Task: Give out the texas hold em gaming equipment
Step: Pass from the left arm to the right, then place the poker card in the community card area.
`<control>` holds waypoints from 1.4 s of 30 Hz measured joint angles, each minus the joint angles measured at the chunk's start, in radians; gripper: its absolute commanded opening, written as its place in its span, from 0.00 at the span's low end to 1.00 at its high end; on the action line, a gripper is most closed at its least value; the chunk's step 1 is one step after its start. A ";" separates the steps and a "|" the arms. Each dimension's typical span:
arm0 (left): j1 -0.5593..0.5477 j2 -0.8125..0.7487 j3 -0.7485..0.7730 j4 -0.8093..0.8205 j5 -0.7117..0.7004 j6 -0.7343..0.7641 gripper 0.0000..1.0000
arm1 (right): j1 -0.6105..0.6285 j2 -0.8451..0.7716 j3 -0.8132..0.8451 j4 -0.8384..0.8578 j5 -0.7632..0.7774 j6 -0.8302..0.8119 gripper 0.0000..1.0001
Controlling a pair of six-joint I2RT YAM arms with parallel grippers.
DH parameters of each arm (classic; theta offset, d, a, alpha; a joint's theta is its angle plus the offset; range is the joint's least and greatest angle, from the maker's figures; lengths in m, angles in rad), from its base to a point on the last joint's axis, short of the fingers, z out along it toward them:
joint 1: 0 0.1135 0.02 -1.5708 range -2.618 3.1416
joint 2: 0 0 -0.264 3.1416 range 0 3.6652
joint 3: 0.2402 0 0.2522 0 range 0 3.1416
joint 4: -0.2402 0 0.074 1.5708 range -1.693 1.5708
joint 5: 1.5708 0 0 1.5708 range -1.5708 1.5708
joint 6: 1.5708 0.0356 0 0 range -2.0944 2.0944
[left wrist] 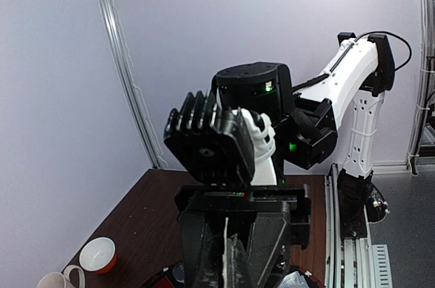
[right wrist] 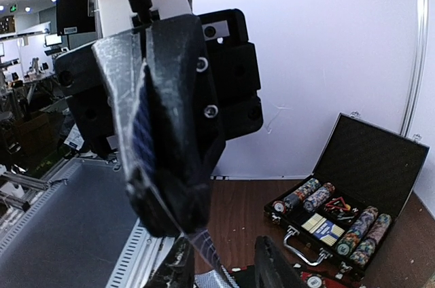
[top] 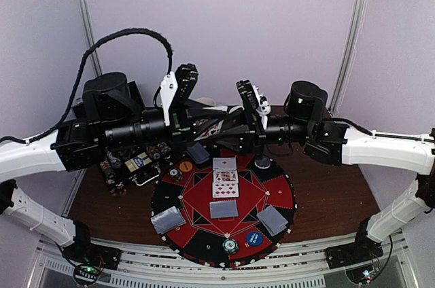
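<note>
Brown tabletop (top: 333, 200) against pale walls carries a round red-and-black felt mat (top: 280, 196). On it lie face-up playing cards (top: 225, 184), grey-backed cards (top: 223, 209) around them, a blue disc (top: 254, 238), an orange disc (top: 185, 166) and a striped poker chip (top: 231, 246). An open black case (right wrist: 360, 186) holding chip stacks sits left of the mat. Above the mat's far edge the arms meet. The left gripper (right wrist: 166, 217) is pressed together on a blue-backed card (right wrist: 144, 132), held on edge. The right gripper (right wrist: 224, 271) has its fingers spread just below, with a card corner (right wrist: 204, 250) between them; whether they touch it is unclear.
</note>
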 measured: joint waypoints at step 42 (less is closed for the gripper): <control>0.163 -0.241 -0.216 -0.293 -0.546 -0.193 0.98 | 0.423 0.475 0.269 -1.268 1.034 -0.214 0.00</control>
